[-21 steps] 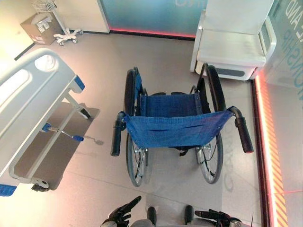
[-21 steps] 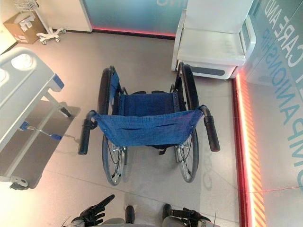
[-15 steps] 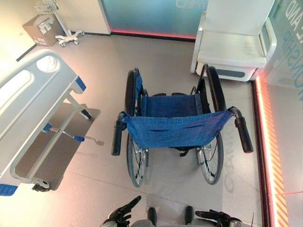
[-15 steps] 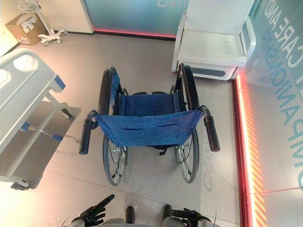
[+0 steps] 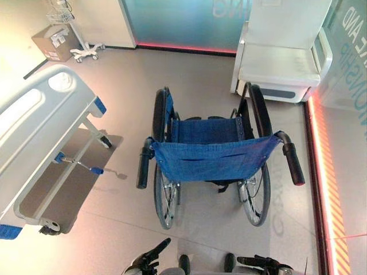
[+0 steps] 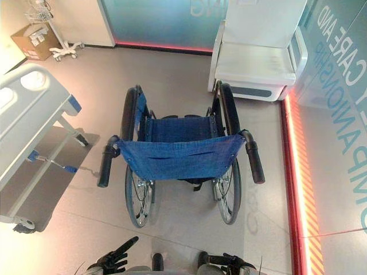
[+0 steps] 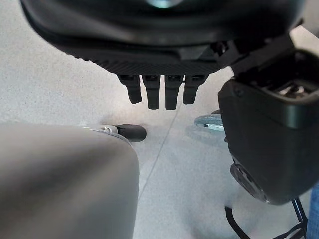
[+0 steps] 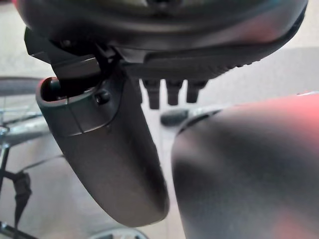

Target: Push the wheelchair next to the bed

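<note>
Both hands, left hand [image 5: 148,260] and right hand [image 5: 261,263], hung relaxed and empty at bottom centre; a one-sided push risked veering the wheelchair [image 5: 213,156] away from the bed [image 5: 34,132].

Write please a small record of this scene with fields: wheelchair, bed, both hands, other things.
wheelchair: blue seat, on the floor before the robot, push handles toward it, untouched
bed: white hospital bed, to the wheelchair's left, apart from it
left hand: low, fingers straight, holding nothing
right hand: low, fingers relaxed, holding nothing
other things: white armchair beyond the wheelchair; cardboard box far left
</note>
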